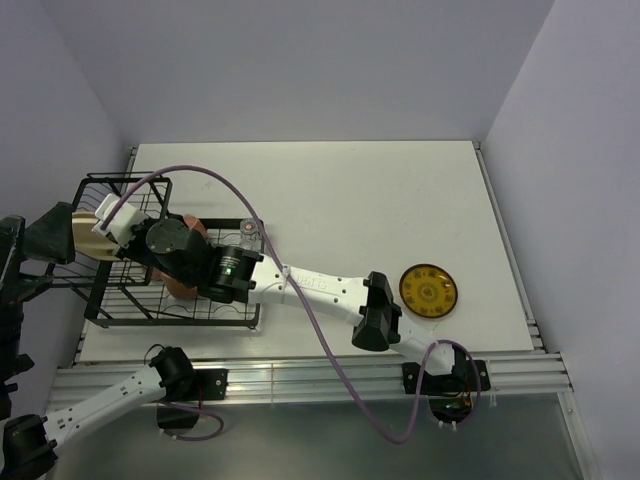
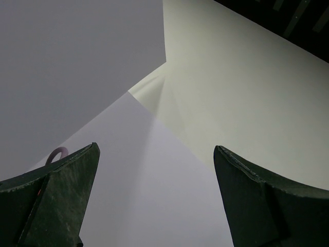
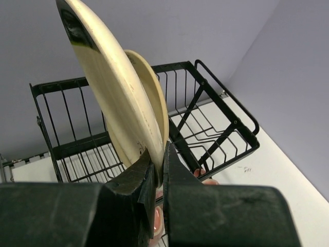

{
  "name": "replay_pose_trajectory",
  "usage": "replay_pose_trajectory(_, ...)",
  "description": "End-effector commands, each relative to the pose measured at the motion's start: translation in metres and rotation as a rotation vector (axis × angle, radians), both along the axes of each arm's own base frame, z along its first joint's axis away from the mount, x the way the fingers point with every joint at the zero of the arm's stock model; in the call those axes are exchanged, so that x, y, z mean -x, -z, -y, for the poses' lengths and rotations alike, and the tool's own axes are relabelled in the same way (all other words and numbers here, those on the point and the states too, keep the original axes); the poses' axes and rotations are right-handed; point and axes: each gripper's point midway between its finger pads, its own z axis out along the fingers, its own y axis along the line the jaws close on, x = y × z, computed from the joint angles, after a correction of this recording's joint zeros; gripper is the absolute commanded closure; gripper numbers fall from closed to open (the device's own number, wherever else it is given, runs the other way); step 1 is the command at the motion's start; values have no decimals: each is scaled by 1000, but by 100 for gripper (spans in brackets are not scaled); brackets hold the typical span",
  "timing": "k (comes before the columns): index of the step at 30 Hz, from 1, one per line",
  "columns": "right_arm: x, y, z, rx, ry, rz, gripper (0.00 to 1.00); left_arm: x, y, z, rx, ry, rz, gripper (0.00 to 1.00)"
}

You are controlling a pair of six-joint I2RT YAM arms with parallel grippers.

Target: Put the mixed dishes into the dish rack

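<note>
Right gripper [image 3: 159, 175] clamping cream plate [image 3: 113, 98] rim, over dish rack [image 3: 175, 66]

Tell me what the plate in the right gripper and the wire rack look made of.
Cream plate, pinched by the right gripper: probably glazed ceramic. It is smooth and glossy, with a dark reflection at its top rim.
Dish rack: seems to be coated metal wire, made of thin black rods with a dull sheen.
Looks alone cannot confirm either.
</note>
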Motion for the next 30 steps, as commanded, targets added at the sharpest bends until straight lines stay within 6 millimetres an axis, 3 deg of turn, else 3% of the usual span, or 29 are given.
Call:
replay_pose_trajectory(1,4,-24,-4,-110,11,-9,100,11,-3,-7,23,24,29,1)
replay_pose_trajectory(16,8,-6,-16,-144,21,-73,100,18,-3,-19,52,37,20,1)
replay_pose_trajectory(30,5,28,-28,-110,41,-101,100,22,-5,-22,63,55,22,1)
